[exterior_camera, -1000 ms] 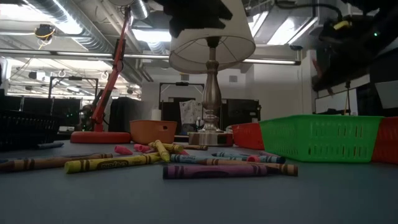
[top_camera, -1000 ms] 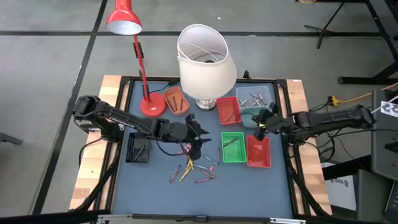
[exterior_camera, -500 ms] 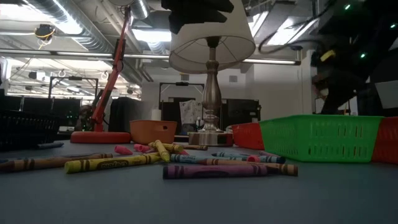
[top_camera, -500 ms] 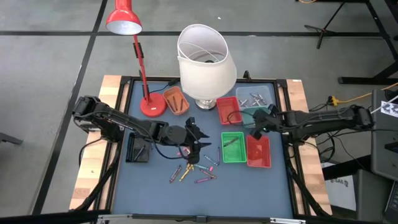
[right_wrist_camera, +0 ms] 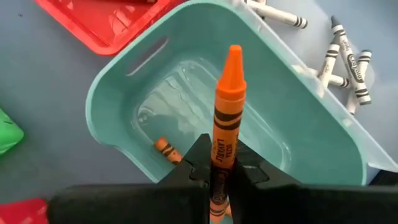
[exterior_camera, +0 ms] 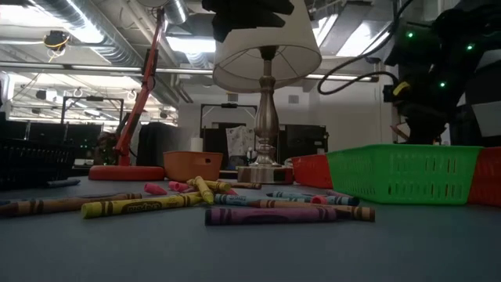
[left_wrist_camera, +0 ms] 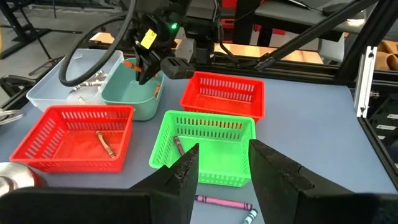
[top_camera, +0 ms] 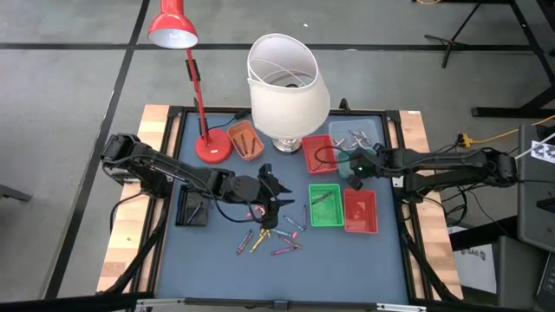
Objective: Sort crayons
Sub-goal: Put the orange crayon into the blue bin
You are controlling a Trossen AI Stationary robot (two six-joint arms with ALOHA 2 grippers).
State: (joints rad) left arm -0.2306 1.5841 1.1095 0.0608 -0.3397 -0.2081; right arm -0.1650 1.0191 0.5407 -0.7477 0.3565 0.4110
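Crayons (top_camera: 270,238) lay loose mid-table under your left gripper (left_wrist_camera: 221,165), whose jaws stood partly open and empty. Your right gripper (right_wrist_camera: 219,169) pinched an orange crayon (right_wrist_camera: 225,118) upright over the teal tray (right_wrist_camera: 124,93); released tilted, it could have bounced out

An orange crayon (right_wrist_camera: 226,127) stands upright at frame centre; loose mixed-colour crayons (top_camera: 270,236) lie scattered flat at lower centre of the high view.
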